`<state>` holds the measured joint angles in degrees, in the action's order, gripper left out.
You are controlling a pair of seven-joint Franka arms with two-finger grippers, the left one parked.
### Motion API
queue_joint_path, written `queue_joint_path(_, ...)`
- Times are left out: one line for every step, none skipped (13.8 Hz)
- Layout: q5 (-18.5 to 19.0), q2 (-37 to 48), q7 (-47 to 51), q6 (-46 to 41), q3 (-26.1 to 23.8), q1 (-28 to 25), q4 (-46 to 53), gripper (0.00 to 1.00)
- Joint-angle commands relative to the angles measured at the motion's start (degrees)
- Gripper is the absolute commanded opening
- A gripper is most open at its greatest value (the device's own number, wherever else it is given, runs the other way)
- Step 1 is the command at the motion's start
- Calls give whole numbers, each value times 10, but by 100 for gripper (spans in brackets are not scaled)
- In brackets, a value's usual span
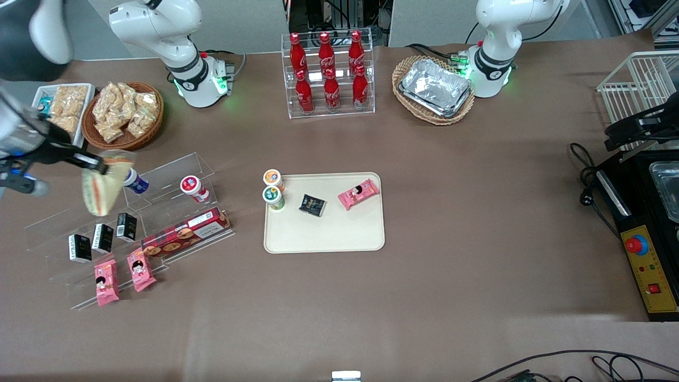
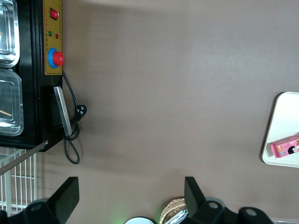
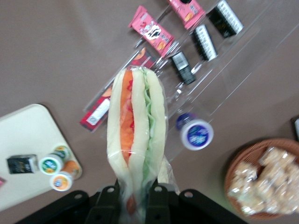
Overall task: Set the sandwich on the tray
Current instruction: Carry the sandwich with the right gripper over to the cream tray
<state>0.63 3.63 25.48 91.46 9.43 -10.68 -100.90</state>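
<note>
Sandwich [image 3: 135, 140] is hanging from my gripper [image 3: 133, 198], whose fingers are pinching its wrapped end, above the clear display rack [image 1: 127, 228], well apart from the tray [image 1: 323, 233]. Pale bread is showing orange and green filling through clear wrap.
</note>
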Motion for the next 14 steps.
queue_joint_path(-6, -44, 238, 6, -37, -53, 28, 0)
queue_joint_path(-7, -56, 316, 26, -43, -73, 28, 0)
queue_joint_path(-8, -68, 381, 40, -43, -92, 28, 0)
queue_joint_path(-31, -78, 441, 63, -44, -103, 28, 0)
queue_joint_path(-62, -87, 504, 88, -43, -108, 28, 0)
queue_joint_path(-72, -98, 550, 104, -44, -114, 28, 0)
queue_joint_path(-73, -107, 582, 116, -43, -133, 28, 0)
queue_joint_path(-73, -118, 615, 129, -43, -148, 28, 0)
queue_joint_path(-73, -130, 654, 146, -43, -156, 32, 0)
queue_joint_path(-73, -146, 695, 168, -43, -164, 37, 0)
queue_joint_path(-73, -162, 737, 192, -43, -173, 43, 0)
queue_joint_path(-72, -173, 777, 208, -43, -184, 49, 0)
queue_joint_path(-70, -181, 803, 217, -43, -193, 50, 0)
queue_joint_path(-70, -194, 822, 227, -43, -199, 57, 0)
